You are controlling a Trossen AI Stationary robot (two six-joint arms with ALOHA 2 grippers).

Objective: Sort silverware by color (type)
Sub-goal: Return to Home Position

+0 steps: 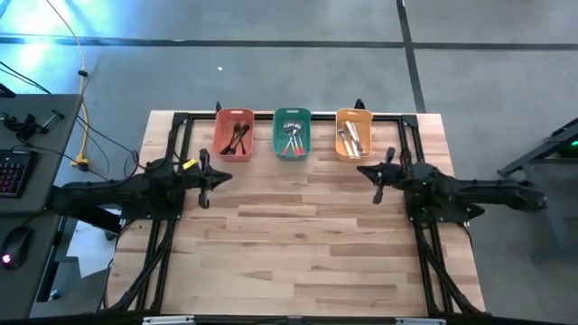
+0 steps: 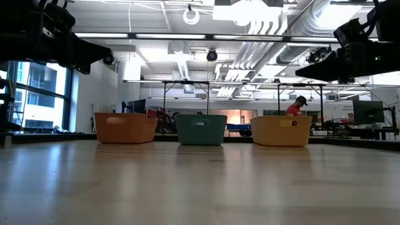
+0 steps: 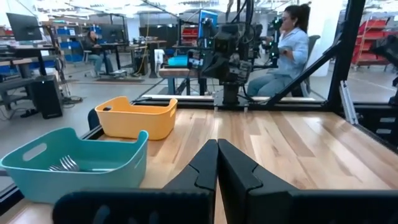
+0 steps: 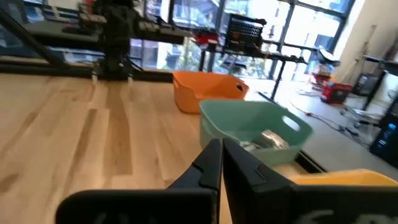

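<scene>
All the silverware I can see lies inside three bins along the table's far edge. Black-handled pieces (image 1: 237, 135) are in the red-orange bin (image 1: 235, 134). Silver-headed pieces (image 1: 291, 137) are in the green bin (image 1: 292, 133), and a fork head (image 3: 65, 164) shows there. More pieces (image 1: 352, 137) are in the yellow-orange bin (image 1: 354, 134). My left gripper (image 1: 228, 175) is shut and hovers over the table's left-middle, pointing right. My right gripper (image 1: 360, 169) is shut and hovers opposite it, pointing left. Both grippers hold nothing.
Bare wooden tabletop (image 1: 298, 244) stretches between and in front of the arms. A black frame (image 1: 181, 122) runs along the table's edges behind the bins. A desk with a keyboard (image 1: 13, 171) stands off the left side. A seated person (image 3: 292, 43) is beyond the table.
</scene>
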